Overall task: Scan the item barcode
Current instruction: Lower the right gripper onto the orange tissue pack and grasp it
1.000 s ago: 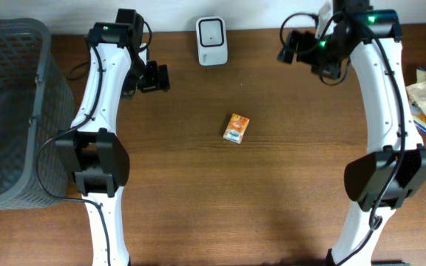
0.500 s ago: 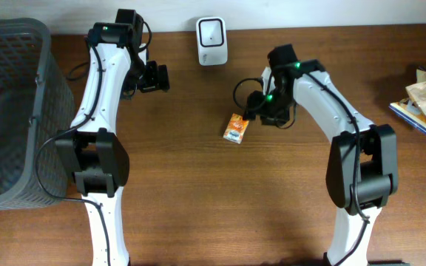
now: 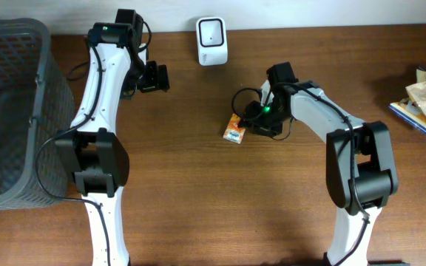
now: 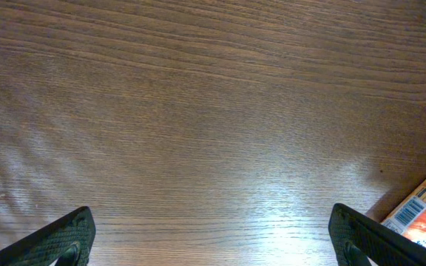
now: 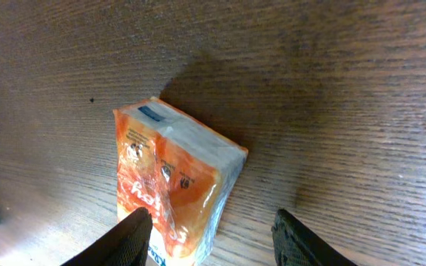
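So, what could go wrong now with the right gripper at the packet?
The packet lies askew and off-centre between the right gripper's open fingers, so closing may push or twist it instead of gripping. It looks glossy and soft, so it might slip or crush. The barcode may end up turned away from the scanner.

An orange packet (image 5: 170, 181) lies flat on the brown wood-grain surface (image 5: 331, 89), set diagonally. Two dark fingers (image 5: 134, 236) stand apart at the bottom edge. The packet's near end lies between them, meeting one finger and clear of the other.
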You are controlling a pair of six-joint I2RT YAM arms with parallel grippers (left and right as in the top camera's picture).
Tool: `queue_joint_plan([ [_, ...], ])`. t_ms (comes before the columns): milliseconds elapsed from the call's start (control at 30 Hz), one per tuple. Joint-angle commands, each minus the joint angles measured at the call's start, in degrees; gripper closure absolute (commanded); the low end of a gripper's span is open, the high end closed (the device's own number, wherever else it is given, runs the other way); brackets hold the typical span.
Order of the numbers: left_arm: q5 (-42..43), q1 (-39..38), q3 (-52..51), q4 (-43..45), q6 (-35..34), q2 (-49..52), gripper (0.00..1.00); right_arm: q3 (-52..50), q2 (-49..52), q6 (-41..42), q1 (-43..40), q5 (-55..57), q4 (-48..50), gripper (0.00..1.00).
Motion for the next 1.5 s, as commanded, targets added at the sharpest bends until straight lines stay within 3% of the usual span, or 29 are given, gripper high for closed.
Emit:
queue_joint_plan([
  [0, -0.63, 0.28, -0.24, 0.09, -0.31, 0.35, 0.01, -2.71, -0.24, 2.58, -0.09, -0.90, 2.01, 0.49],
  [100, -0.63, 0.28, -0.24, 0.09, -0.33, 0.35, 0.01, -4.46, 0.72, 3.48, -0.09, -1.57, 4.20, 0.50],
  [200, -0.61, 0.28, -0.22, 0.09, -0.31, 0.35, 0.01, -4.48, 1.60, 3.48, -0.09, -1.49, 4.37, 0.61],
  [400, -0.63, 0.28, -0.24, 0.09, -0.31, 0.35, 0.01, -4.46, 1.55, 3.45, -0.79, -1.53, 3.37, 0.96],
  [567, -0.63, 0.28, -0.24, 0.11, -0.31, 0.35, 0.01, -4.46, 1.44, -0.70, -3.43, -5.33, 1.29, 0.96],
  [800, -0.61, 0.28, -0.24, 0.09, -0.31, 0.35, 0.01, -4.46, 1.44, -19.82, -7.15, -33.31, 1.31, 0.96],
  [933, -0.61, 0.17, -0.24, 0.11, -0.33, 0.35, 0.01, -4.46, 1.44, -25.64, -7.17, -43.56, 1.29, 0.96],
  [1467, -0.63, 0.17, -0.24, 0.11, -0.31, 0.35, 0.01, -4.46, 1.44, -39.30, -3.76, -56.00, 1.64, 0.96],
])
